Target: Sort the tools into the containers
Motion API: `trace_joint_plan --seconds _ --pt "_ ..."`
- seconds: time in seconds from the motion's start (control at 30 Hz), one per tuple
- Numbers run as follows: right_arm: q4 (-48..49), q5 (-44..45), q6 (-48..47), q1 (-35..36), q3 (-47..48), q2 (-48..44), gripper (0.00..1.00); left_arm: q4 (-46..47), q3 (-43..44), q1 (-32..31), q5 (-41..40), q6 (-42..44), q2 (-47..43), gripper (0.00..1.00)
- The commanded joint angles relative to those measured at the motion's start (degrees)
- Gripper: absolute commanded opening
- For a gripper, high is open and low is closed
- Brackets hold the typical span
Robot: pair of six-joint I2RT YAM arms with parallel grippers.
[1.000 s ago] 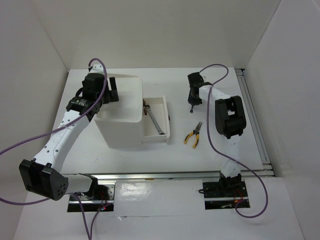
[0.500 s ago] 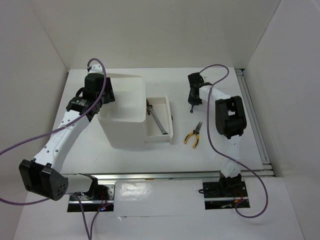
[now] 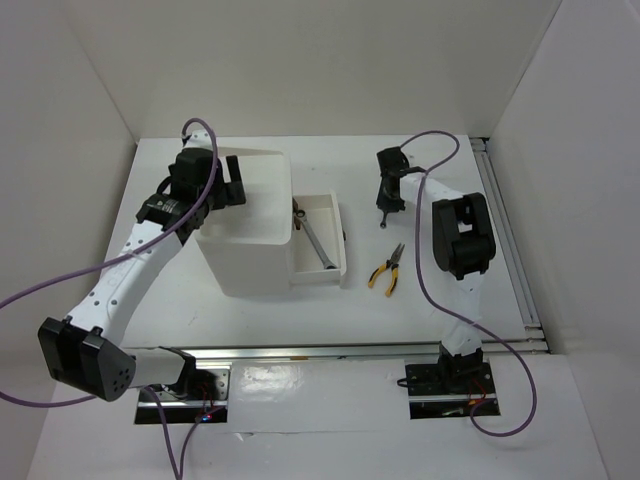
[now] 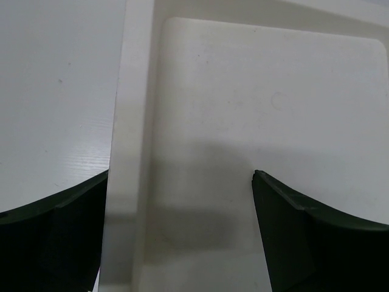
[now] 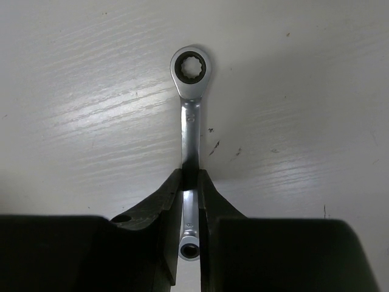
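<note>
A white box (image 3: 245, 225) stands left of centre with a shallow drawer (image 3: 330, 212) pulled out to its right. A silver wrench (image 3: 316, 243) lies in that drawer. My left gripper (image 3: 228, 182) hovers open over the box's recessed top tray (image 4: 261, 103), one finger (image 4: 55, 231) outside the tray's rim (image 4: 130, 121); the rim is between the fingers. My right gripper (image 5: 191, 176) is shut on the shaft of a silver ratchet wrench (image 5: 190, 109), seen at the back right (image 3: 384, 218) just over the table. Yellow-handled pliers (image 3: 387, 268) lie on the table.
A dark knob (image 3: 343, 237) sticks out of the drawer's front. A small brown thing (image 3: 297, 211) lies at the drawer's far end. A metal rail (image 3: 510, 250) runs along the table's right edge. White walls close in three sides.
The box and its drawer have shifted a little to the right. My left gripper shut and has opened again over the top tray. My right gripper tightened on the ratchet wrench.
</note>
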Motion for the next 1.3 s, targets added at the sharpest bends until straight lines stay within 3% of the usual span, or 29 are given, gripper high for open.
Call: trace_joint_plan --seconds 0.0,0.27,0.5,0.73,0.97,1.0,1.1,1.27 --pt "-4.2 -4.2 0.0 -0.2 -2.3 -1.5 0.0 -8.4 0.5 -0.4 -2.1 0.9 -1.1 1.0" --pt "-3.6 -11.0 -1.7 0.9 6.0 -9.8 0.0 -8.9 1.1 -0.4 -5.7 -0.3 -3.9 1.0" --pt "-2.9 -15.7 -2.3 8.2 7.4 -15.4 0.0 -8.9 0.6 -0.4 -6.8 -0.3 -4.5 1.0" --pt "1.3 -11.0 -1.7 19.0 -1.6 -21.2 0.0 -8.9 0.6 -0.4 -6.8 -0.3 -4.5 1.0" --pt "4.8 -8.1 0.0 22.7 -9.0 -22.3 0.01 -8.9 0.6 -0.4 -6.8 -0.3 -4.5 1.0" --pt "4.8 -8.1 0.0 23.4 -9.0 -22.3 0.08 -8.9 0.6 -0.4 -6.8 -0.3 -4.5 1.0" --pt "4.8 -8.6 0.0 25.1 -9.5 -23.1 0.64 -8.9 0.6 -0.4 -6.8 -0.3 -4.5 1.0" --pt "2.6 -1.4 -3.2 24.3 -7.3 -27.3 0.76 -8.9 0.1 -0.4 -6.8 -0.3 -4.5 1.0"
